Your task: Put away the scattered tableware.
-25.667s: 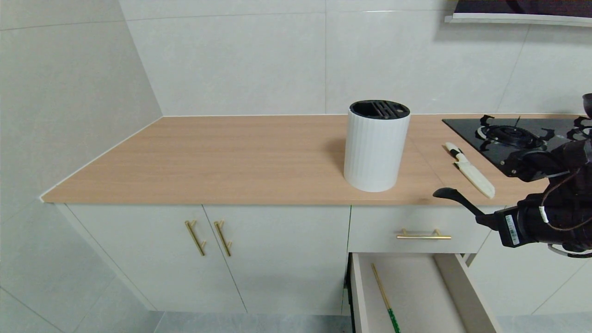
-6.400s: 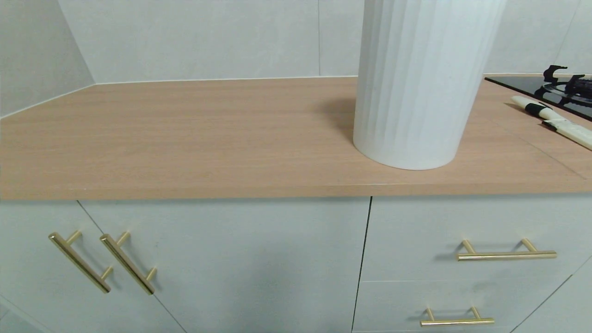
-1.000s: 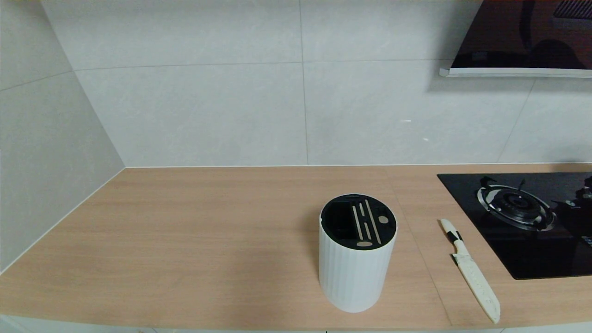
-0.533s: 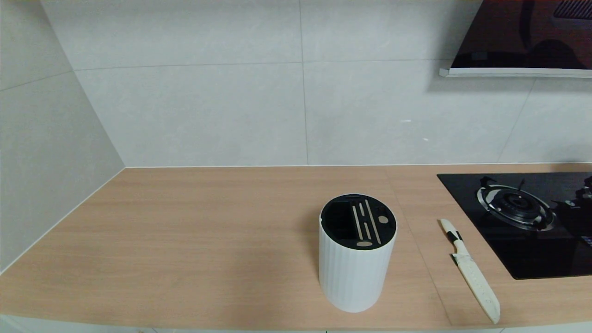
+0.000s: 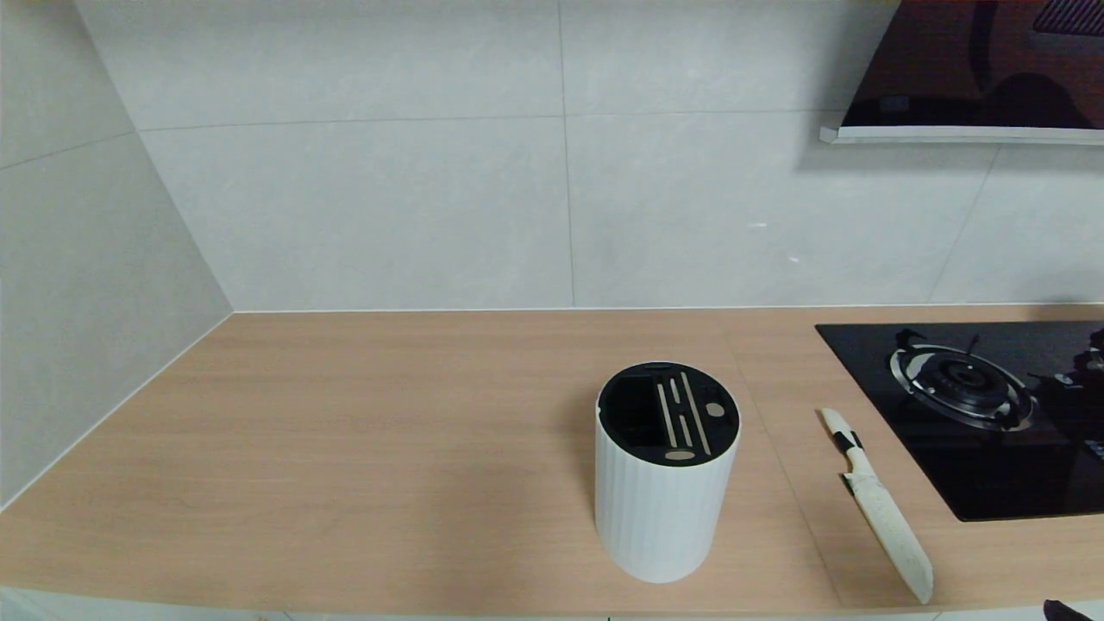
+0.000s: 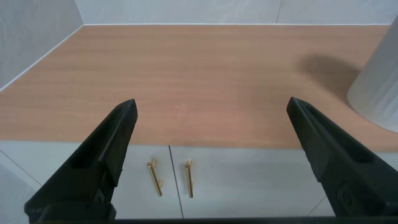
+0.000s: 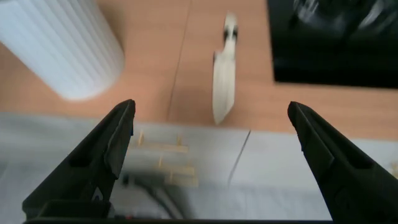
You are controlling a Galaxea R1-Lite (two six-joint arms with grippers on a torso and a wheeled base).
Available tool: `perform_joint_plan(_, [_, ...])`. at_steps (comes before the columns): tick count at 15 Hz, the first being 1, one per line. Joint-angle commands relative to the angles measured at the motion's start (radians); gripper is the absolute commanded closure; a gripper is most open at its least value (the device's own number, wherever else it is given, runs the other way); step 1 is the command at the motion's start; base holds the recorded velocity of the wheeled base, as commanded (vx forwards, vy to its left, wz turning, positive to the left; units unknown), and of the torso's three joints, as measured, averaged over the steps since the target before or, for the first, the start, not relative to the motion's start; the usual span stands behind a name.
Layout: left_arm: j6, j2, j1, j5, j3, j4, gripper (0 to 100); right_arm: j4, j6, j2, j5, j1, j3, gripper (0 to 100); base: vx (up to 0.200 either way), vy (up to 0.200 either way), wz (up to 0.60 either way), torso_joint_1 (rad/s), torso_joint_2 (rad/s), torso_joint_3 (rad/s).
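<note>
The knife (image 5: 875, 504) lies flat on the counter (image 5: 388, 448), just ahead of the right gripper (image 7: 210, 109), whose jaws are spread wide. The slotted holder (image 5: 666, 483) stands beyond one jaw. The left gripper (image 6: 211, 106) is likewise spread and empty. The step in hand is probably the approach; next, the jaws should close across the handle.

wooden countertop (image 5: 388, 448) | black gas hob (image 5: 966, 405) at right | range hood (image 5: 975, 69) above it | gold cabinet handles (image 6: 189, 179) below

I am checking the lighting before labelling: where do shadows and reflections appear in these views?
Head view: the knife holder throws a shadow to its left on the countertop, and the glossy range hood carries a dark reflection. Left wrist view: that shadow lies beside the knife holder.
</note>
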Motion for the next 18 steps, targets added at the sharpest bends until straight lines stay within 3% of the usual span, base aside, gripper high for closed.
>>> perform_joint_plan(1, [-0.001,0.0,0.0,0.0,0.0,0.0,0,-0.029,-0.002,0.321,-0.004,0.033,-0.077,0,0.0,0.0,0.0,0.0,0.0,0.0])
perform_joint_plan(4, [-0.001,0.0,0.0,0.0,0.0,0.0,0,-0.212,-0.004,0.565,-0.019,0.031,-0.086,0,0.0,0.0,0.0,0.0,0.0,0.0])
perform_joint_plan(9, [-0.001,0.0,0.0,0.0,0.0,0.0,0,-0.671,-0.036,1.031,-0.162,0.083,-0.105,0,0.0,0.0,0.0,0.0,0.0,0.0])
perform_joint_plan(18, [0.002,0.0,0.0,0.0,0.0,0.0,0,-0.75,-0.038,1.258,-0.179,0.053,-0.215,0,0.0,0.0,0.0,0.0,0.0,0.0])
